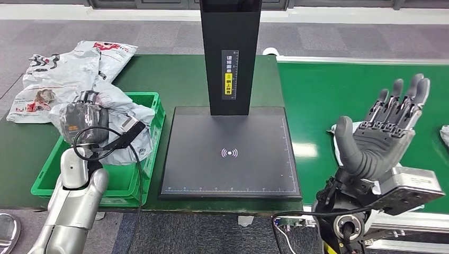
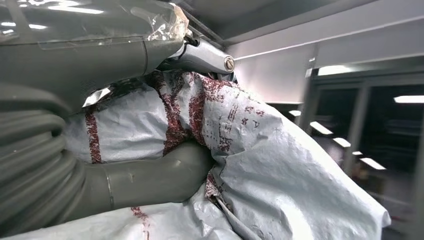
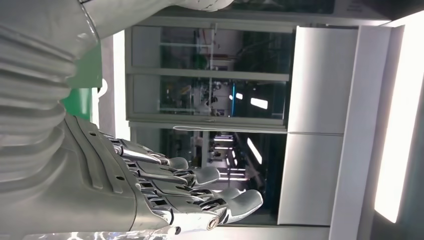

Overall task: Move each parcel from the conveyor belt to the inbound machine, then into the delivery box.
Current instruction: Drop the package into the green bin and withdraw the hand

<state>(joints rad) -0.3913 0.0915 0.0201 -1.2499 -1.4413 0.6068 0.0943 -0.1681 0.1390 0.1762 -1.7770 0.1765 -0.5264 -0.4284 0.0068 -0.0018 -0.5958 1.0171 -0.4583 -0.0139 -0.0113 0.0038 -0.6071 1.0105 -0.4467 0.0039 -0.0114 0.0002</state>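
Note:
My left hand (image 1: 84, 120) grips a crumpled grey-white parcel (image 1: 124, 114) with red print, held above the green delivery box (image 1: 151, 100). In the left wrist view the thumb (image 2: 150, 180) presses into that parcel (image 2: 280, 165) and the bag wraps over the fingers. The black inbound machine (image 1: 230, 174) stands in the middle with nothing on its plate. My right hand (image 1: 384, 132) is raised over the green conveyor belt (image 1: 328, 90), palm up with fingers spread and nothing in it; the right wrist view shows the same spread hand (image 3: 150, 190). A white parcel (image 1: 333, 129) peeks out behind it.
Several grey parcels (image 1: 63, 69) lie piled on the dark green table behind the box. The machine's black post (image 1: 230, 53) rises at the centre back. Another white parcel (image 1: 445, 135) shows at the belt's right edge. A black cable (image 1: 106, 145) loops beside my left wrist.

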